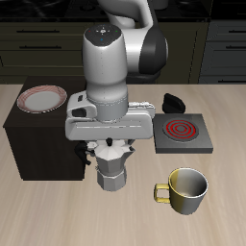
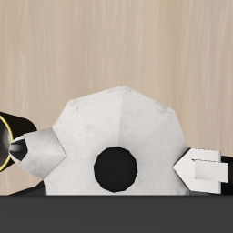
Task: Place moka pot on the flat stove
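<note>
Two objects are sitting close around the moka pot (image 1: 114, 165), which is upright directly beneath the gripper (image 1: 110, 144): the dark wooden cabinet (image 1: 38, 135) just beside it, carrying a red-rimmed plate (image 1: 44, 98) on its top, and the yellow-rimmed metal mug (image 1: 186, 190) nearer the table's front edge, a little apart from the pot. The flat stove (image 1: 181, 133) is lying farther back with its red coil bare and a black knob (image 1: 174, 101) at its rear edge, and nothing is standing between the pot and the stove. In the wrist view the pot's faceted lid (image 2: 114, 136) and dark knob (image 2: 116, 168) are filling the frame, with the mug's yellow rim (image 2: 9, 146) peeking in at one edge. Whether the fingers are gripping the pot or merely hanging over it, I cannot tell, since the arm's body is hiding most of them.
</note>
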Available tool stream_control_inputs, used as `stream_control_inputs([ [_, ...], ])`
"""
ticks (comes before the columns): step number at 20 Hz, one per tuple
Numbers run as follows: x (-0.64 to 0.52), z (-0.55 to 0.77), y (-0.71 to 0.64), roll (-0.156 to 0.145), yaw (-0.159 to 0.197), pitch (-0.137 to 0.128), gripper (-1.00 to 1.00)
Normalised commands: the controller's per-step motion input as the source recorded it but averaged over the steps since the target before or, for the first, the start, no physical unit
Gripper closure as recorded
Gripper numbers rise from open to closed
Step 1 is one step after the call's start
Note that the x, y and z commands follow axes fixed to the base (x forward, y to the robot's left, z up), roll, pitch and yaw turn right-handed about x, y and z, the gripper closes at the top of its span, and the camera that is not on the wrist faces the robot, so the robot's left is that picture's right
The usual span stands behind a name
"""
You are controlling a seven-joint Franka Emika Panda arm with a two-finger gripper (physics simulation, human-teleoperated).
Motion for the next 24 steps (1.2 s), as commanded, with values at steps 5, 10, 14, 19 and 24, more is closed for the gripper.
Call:
stream_control_inputs([
  [5, -0.22, 0.33, 0.21, 0.026, -0.002, -0.047, 1.0],
  [10, -0.21, 0.17, 0.15, -0.001, -0.011, -0.042, 1.0],
  [14, -0.15, -0.02, 0.08, 0.018, -0.036, 0.008, 1.0],
  [19, -0.28, -0.07, 0.19, -0.053, 0.008, -0.03, 1.0],
  [24, -0.23, -0.01, 0.21, -0.041, 0.004, -0.045, 1.0],
])
